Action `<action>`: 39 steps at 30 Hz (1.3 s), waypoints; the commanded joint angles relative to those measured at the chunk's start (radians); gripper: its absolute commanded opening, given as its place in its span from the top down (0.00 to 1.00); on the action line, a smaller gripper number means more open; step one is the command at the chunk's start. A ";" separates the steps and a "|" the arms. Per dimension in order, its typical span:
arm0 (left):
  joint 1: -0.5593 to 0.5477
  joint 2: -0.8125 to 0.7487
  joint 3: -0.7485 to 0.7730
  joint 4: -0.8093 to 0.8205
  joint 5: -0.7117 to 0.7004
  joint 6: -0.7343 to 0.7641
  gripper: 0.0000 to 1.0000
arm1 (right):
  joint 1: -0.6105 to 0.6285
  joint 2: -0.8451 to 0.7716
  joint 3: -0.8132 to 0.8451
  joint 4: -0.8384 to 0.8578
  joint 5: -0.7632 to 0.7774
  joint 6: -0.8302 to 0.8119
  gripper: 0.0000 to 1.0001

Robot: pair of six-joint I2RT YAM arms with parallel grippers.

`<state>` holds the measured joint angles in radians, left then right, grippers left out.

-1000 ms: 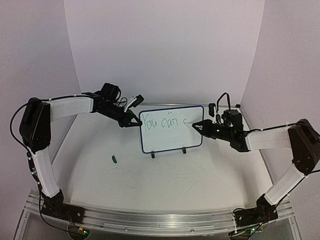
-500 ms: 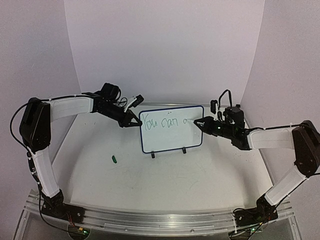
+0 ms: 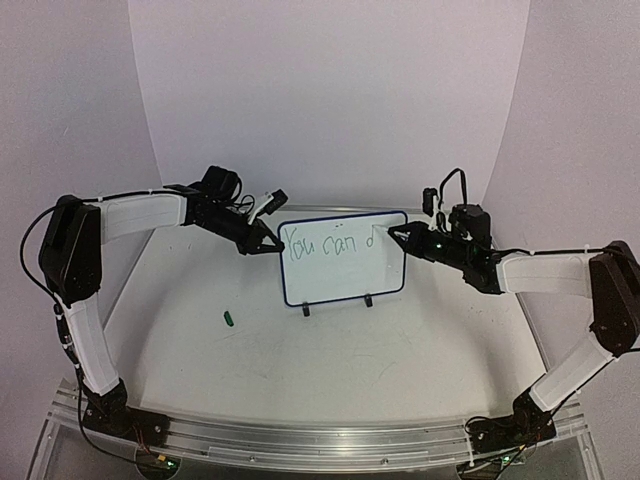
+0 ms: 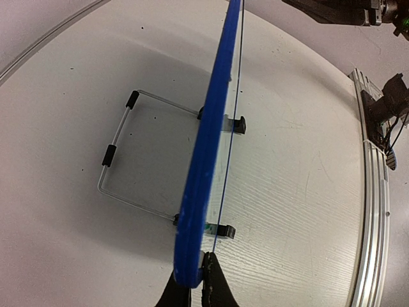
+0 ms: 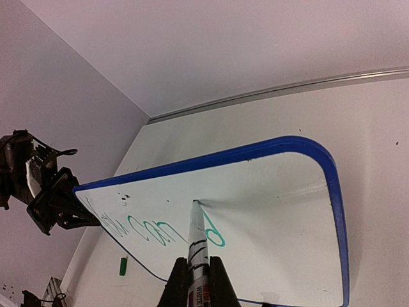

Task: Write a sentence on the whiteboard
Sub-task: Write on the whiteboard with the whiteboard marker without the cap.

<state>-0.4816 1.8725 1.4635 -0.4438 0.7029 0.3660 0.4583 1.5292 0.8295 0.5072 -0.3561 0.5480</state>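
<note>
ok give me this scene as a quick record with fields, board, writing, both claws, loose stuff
whiteboard: upright, mid table
sentence: green "You can" plus a partial "d", unfinished
left claw: shut on the whiteboard's left edge
right claw: shut on the marker, tip on the board at the "d"
loose: small green cap on the table, left of the board

Small green cap (image 3: 229, 319): lies alone on the white tabletop (image 3: 330, 350), left of centre. Aluminium rail (image 3: 320, 440): runs along the tabletop's near edge. White marker pen (image 5: 197, 246): dark-banded barrel, uncapped, tip pointing away from the right wrist camera
</note>
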 commanded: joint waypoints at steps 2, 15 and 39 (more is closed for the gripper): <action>0.012 -0.009 -0.009 -0.009 -0.134 0.055 1.00 | -0.010 0.002 -0.005 0.021 0.014 -0.001 1.00; 0.012 -0.007 -0.010 -0.009 -0.133 0.054 1.00 | -0.010 0.013 -0.076 0.020 0.012 0.017 1.00; 0.011 -0.015 -0.009 -0.010 -0.133 0.054 1.00 | -0.012 -0.096 -0.090 -0.028 0.068 0.010 1.00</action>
<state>-0.4816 1.8725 1.4635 -0.4446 0.7025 0.3668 0.4537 1.4640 0.7399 0.4835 -0.3181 0.5682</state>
